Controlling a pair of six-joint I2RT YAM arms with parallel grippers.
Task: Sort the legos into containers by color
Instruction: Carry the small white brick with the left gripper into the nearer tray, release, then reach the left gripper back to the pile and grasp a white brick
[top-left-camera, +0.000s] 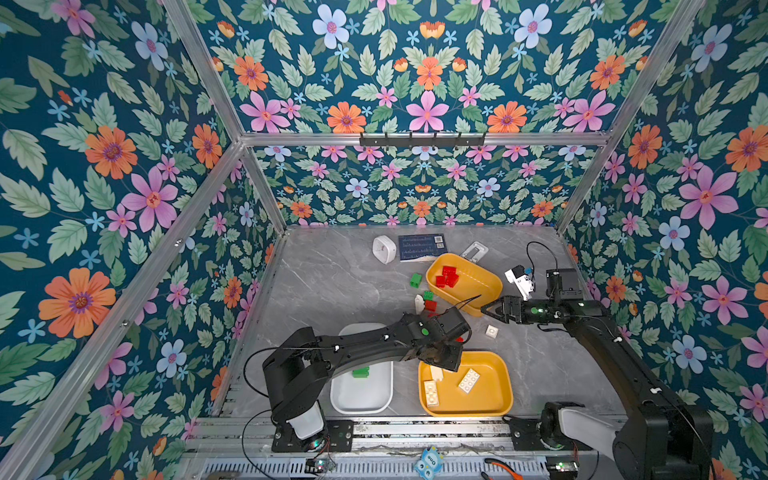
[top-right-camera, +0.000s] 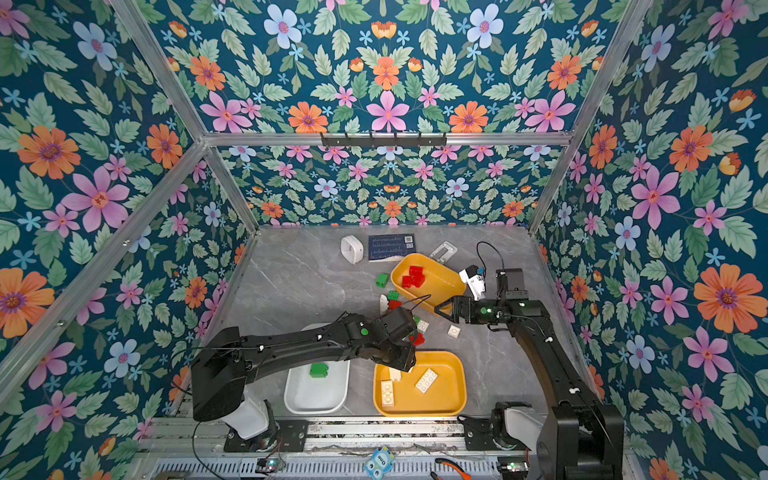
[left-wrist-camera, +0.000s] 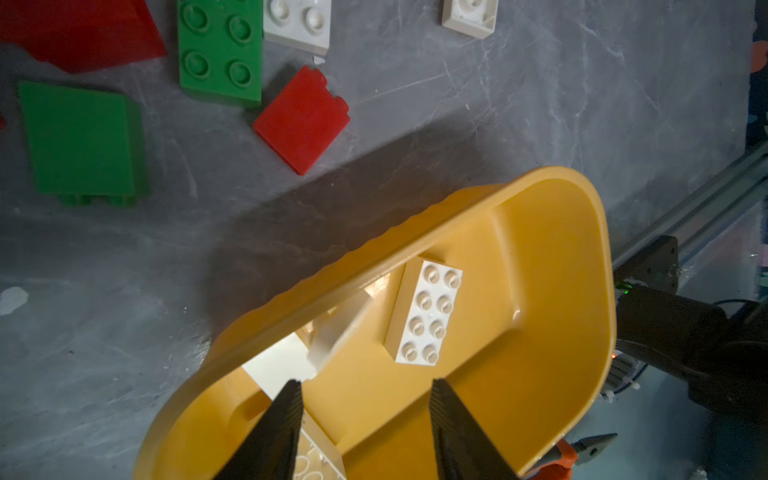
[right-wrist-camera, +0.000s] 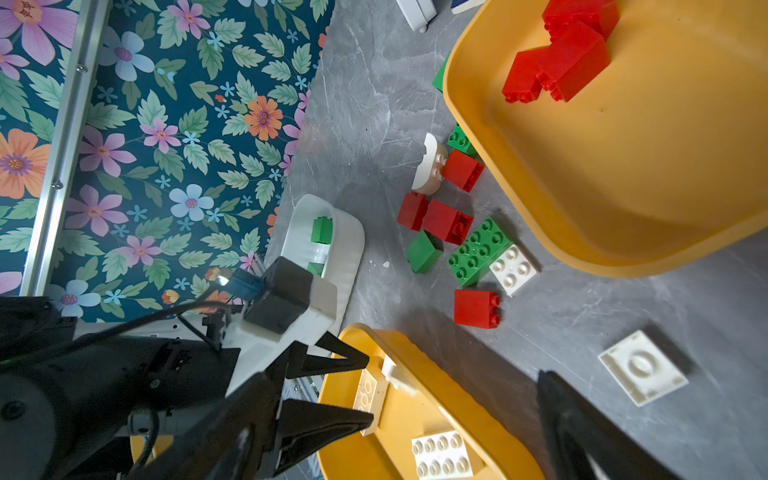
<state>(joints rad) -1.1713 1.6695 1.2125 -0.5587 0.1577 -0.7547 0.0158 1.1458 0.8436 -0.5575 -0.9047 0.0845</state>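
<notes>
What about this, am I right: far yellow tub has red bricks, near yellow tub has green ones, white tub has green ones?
Not quite: the near yellow tub holds cream-white bricks, not green, as both top views show. The rest is right.

Covered and blurred
The white tub (top-left-camera: 365, 397) is half covered by the left arm (top-left-camera: 365, 345); one cream brick (left-wrist-camera: 340, 328) is rendered blurred.

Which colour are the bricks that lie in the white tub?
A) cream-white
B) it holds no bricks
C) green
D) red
C: in both top views a green brick lies in the white tub, and no brick of another colour shows in it.
</notes>
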